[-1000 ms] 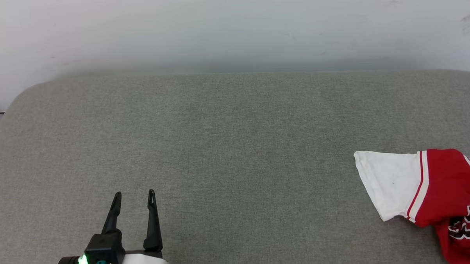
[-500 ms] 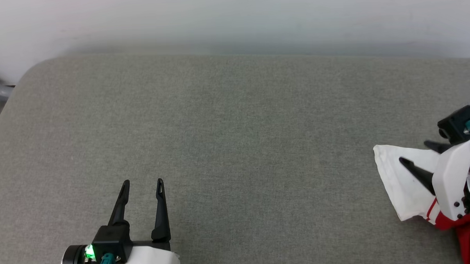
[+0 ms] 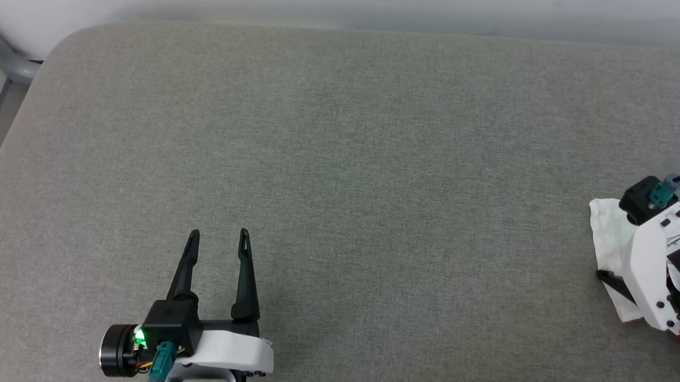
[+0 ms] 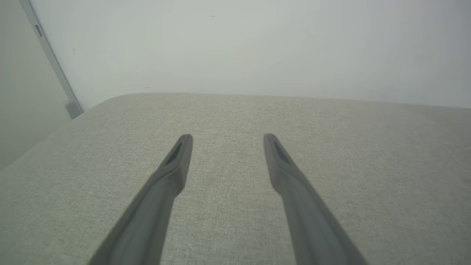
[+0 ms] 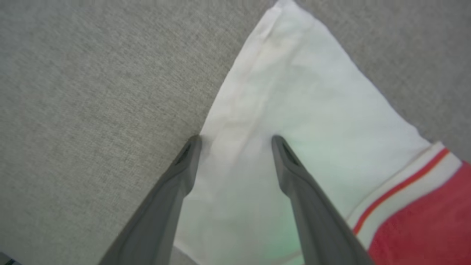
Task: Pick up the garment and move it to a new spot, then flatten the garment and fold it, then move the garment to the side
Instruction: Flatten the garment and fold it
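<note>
The garment [image 3: 608, 232] lies at the right edge of the grey padded surface in the head view, where its white sleeve and a scrap of red show. In the right wrist view the sleeve [image 5: 294, 103] spreads flat, with striped trim and red cloth at the lower right. My right gripper [image 5: 236, 141] is open, pointing down at the sleeve. One fingertip is at the sleeve's edge and the other is over the white cloth. In the head view its white housing hides most of the garment, and one finger [image 3: 612, 280] shows. My left gripper [image 3: 218, 236] [image 4: 226, 138] stands open over bare fabric at the lower left.
The grey padded surface [image 3: 344, 157] runs wide between the two grippers. Its rounded far-left corner meets a grey metal frame [image 3: 7, 61]. A pale wall [image 4: 235, 44] stands behind the far edge.
The head camera has tilted down and shifted, so the far edge sits higher in the picture. My right gripper came in from the right and now sits over the white sleeve. The left gripper stays open.
</note>
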Controlling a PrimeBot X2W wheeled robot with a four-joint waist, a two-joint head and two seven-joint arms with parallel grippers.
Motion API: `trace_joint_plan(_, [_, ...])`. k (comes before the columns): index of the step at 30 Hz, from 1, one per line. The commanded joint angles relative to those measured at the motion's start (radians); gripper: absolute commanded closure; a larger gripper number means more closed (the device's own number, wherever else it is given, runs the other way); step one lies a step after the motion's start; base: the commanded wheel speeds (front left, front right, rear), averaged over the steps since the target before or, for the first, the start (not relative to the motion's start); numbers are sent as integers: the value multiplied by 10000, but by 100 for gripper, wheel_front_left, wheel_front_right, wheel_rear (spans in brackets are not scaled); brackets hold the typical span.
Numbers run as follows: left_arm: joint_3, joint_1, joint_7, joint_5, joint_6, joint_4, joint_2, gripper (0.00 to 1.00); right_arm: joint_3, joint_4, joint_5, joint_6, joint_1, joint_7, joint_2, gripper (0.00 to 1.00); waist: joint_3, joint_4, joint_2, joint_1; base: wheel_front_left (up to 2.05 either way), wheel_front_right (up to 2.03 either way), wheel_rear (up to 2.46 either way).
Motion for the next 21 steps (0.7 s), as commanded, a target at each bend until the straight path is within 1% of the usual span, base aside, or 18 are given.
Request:
trace_joint_plan(1, [-29,-133,-26,-39,57,-9,-12,0,360,254,117,-4,124,-33,243,0,92,81,0,0,0,0,0])
trace_joint_plan(6, [-2,-111,-26,-34,107,16,-12,0,990,862,596,12,234,-320,603,0,85,23,0,0,0,0,0])
trace_joint_plan(7, [14,-86,-26,-35,126,32,-14,0,992,916,654,12,155,-543,640,71,52,-18,0,0,0,0,0])
trace_joint_plan(8, [27,-73,-26,-35,132,44,-12,0,972,970,694,12,41,-762,647,100,7,-60,0,0,0,0,0])
trace_joint_plan(13, [145,85,-26,49,108,118,-12,0,766,1090,736,-7,-387,-2054,453,100,-388,-311,0,0,0,0,0])
trace_joint_plan(17, [284,301,-26,113,60,133,-11,0,374,846,889,-7,-506,-3205,341,100,-783,-528,0,0,0,0,0])
trace_joint_plan(21, [397,493,-26,139,16,110,-14,0,-114,370,1030,-5,-333,-4055,179,100,-1118,-720,0,0,0,0,0])
